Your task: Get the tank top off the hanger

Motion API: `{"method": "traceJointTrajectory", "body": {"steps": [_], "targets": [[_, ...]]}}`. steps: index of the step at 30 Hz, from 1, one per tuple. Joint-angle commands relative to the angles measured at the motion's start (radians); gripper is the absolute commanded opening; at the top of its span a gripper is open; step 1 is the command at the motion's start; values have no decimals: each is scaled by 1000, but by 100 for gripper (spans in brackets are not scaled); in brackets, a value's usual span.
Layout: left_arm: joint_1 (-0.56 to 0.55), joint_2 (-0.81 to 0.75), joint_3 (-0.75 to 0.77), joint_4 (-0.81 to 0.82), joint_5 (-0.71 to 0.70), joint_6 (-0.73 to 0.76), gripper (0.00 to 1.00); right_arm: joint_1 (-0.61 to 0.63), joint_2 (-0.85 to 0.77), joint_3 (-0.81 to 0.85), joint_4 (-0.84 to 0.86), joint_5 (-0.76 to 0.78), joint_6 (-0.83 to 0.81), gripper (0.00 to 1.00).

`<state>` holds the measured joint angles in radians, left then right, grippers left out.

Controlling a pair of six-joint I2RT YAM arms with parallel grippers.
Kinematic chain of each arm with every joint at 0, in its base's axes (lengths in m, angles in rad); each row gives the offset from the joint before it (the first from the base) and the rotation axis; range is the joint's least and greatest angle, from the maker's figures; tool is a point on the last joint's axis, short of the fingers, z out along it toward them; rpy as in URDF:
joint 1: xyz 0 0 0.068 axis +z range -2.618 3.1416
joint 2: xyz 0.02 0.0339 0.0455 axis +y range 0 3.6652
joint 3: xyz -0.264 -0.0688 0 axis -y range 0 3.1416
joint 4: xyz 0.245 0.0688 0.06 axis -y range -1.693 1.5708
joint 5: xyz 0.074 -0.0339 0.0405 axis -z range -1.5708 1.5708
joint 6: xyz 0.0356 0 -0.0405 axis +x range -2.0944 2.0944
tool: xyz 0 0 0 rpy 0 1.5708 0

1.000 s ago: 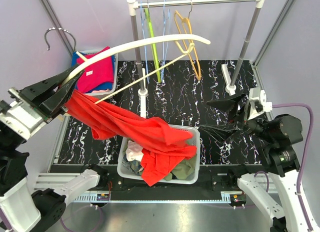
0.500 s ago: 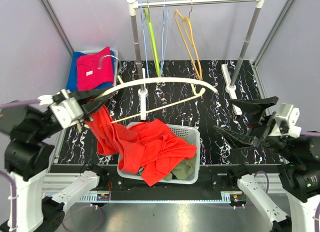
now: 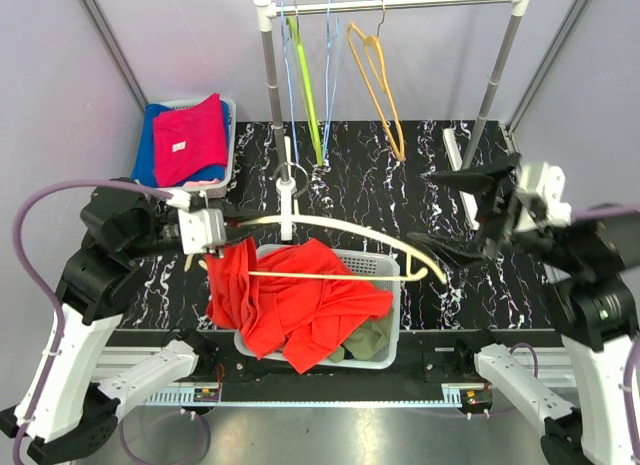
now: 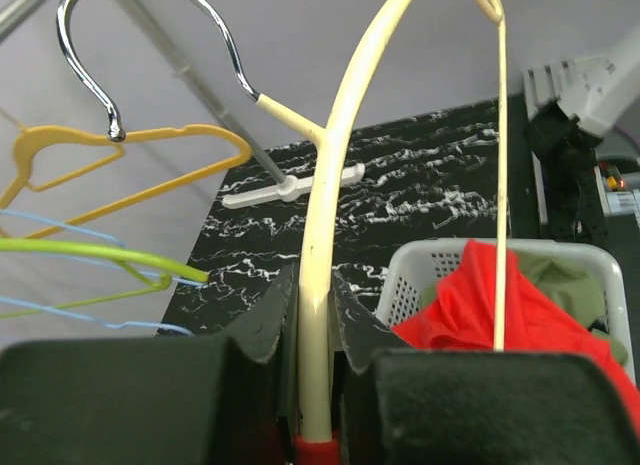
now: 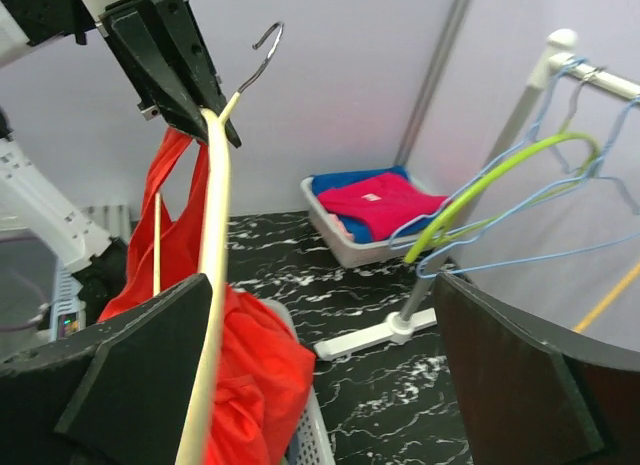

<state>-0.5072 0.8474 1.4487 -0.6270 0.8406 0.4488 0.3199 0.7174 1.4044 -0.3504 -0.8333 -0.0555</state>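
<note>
Cream hanger (image 4: 324, 215) pinched in left gripper (image 4: 315, 290); right gripper (image 3: 422, 206) spread wide.

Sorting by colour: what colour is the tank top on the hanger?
The tank top is red, clearest in the top view.

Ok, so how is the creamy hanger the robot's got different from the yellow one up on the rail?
The cream hanger is gripped in the left pincer and tipped sideways over the basket; the yellow hanger dangles upright from the rail. The cream hanger has the red tank top draped on it; the yellow hanger is bare. Both are triangle-shaped clothes hangers.
</note>
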Motion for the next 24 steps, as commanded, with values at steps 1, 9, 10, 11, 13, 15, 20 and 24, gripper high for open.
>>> {"method": "traceJointTrajectory", "body": {"steps": [1,9,10,11,13,15,20,24], "targets": [[-71,10,-2,-31,-60,204,0,2,105,37,36,-148,43,100],[-117,41,32,-60,-153,418,0,4,211,9,97,-460,265,89],[-122,48,30,-60,-172,451,0,5,214,-1,105,-480,296,89],[-126,51,32,-60,-179,467,0,2,209,-24,123,-486,308,88],[-137,64,35,-60,-196,496,0,2,202,-44,154,-497,336,88],[-148,81,48,-60,-205,507,0,2,191,-70,174,-498,351,88],[-162,136,151,-57,-218,498,0,4,185,-85,99,-455,281,85],[-171,156,217,-56,-216,473,0,4,180,-78,31,-397,191,83]]}}
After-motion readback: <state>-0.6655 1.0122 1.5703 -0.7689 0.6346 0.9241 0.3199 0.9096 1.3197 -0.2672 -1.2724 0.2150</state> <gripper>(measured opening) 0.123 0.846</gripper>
